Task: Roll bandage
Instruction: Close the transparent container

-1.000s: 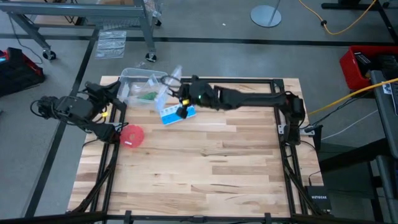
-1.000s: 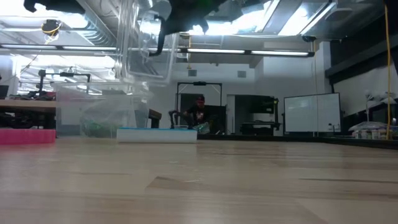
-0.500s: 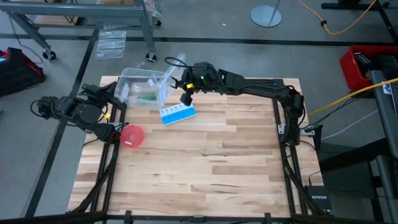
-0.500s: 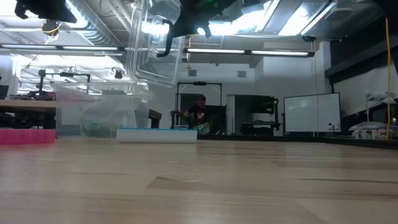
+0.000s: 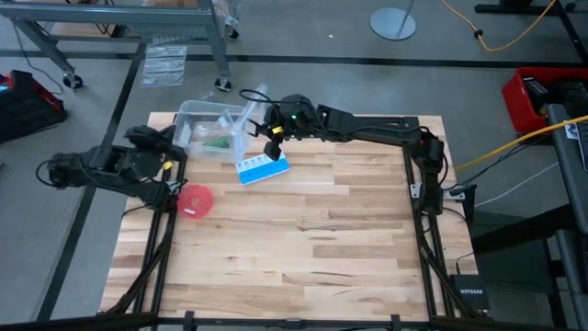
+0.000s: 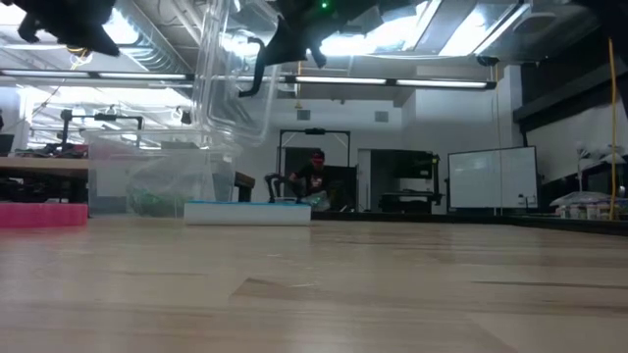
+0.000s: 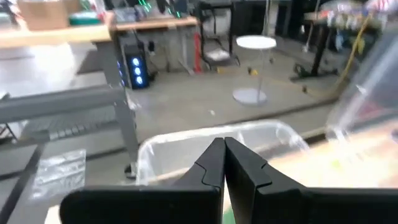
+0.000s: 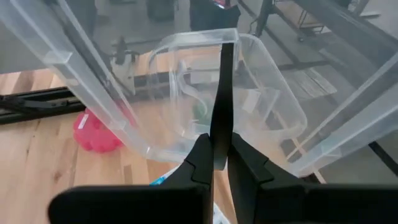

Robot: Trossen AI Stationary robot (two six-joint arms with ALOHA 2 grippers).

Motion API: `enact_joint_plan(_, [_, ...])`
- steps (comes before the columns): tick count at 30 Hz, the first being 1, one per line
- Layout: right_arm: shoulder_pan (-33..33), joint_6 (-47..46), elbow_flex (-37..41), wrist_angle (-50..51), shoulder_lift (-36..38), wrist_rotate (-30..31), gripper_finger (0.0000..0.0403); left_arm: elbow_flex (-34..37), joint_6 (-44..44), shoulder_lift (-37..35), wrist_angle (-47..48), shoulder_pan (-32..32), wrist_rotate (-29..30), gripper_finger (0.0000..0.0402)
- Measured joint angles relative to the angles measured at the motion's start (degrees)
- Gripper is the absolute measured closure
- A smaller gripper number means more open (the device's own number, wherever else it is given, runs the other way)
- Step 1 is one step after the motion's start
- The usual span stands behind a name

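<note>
The wooden desk (image 5: 303,239) fills the middle of the high view, its lower half bare boards. At its upper left corner sits a clear plastic bin (image 5: 197,124), and a dark green patch inside it, the bandage (image 5: 219,142), shows through the wall; in the right wrist view the green (image 8: 199,112) lies in the bin's middle. A clear lid (image 5: 246,124) is held tilted in the air above the bin's right side, and the right claw (image 5: 260,120), reaching in from the upper right along a long dark arm, is clamped on that lid's thin rim, fingers (image 8: 199,158) pressed to either side of it. Just below the lid lies the blue-and-white pill box (image 5: 262,168), flat on the boards. A red round disc (image 5: 194,200) rests near the left edge. The left claw (image 7: 225,163) hangs off the desk's left edge beside the disc, its fingers pressed together on nothing
</note>
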State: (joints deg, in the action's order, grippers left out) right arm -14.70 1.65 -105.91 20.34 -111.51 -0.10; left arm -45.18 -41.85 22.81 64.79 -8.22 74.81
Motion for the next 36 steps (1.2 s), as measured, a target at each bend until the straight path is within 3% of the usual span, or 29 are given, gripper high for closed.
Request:
enact_joint_plan(10, [0.02, -0.04, 0.03, -0.04, -0.39, -1.52, 0.0375, 3.46, 0.05, 11.96, -3.64, 9.87, -4.6, 0.0399])
enact_joint_plan(14, [0.02, -0.04, 0.02, 0.94, -0.37, -3.31, 0.0375, 3.49, 4.36, 17.46, -9.89, 15.86, -8.3, 0.0399])
enact_joint_plan(24, [0.02, 1.94, 0.02, 9.51, -0.3, -4.61, 0.0375, 3.47, 27.56, 30.41, -37.14, 31.48, -28.32, 0.0399])
enact_joint_plan(30, [0.04, 5.16, -0.03, 16.14, 0.32, -4.71, 0.0375, 3.47, 28.81, 38.17, -40.74, 39.27, -41.34, 0.0399])
enact_joint_plan(36, [0.04, 7.0, -2.35, 20.22, 1.31, -5.09, 0.0375, 3.47, 28.82, 46.67, -44.6, 42.47, -52.28, 0.0399])
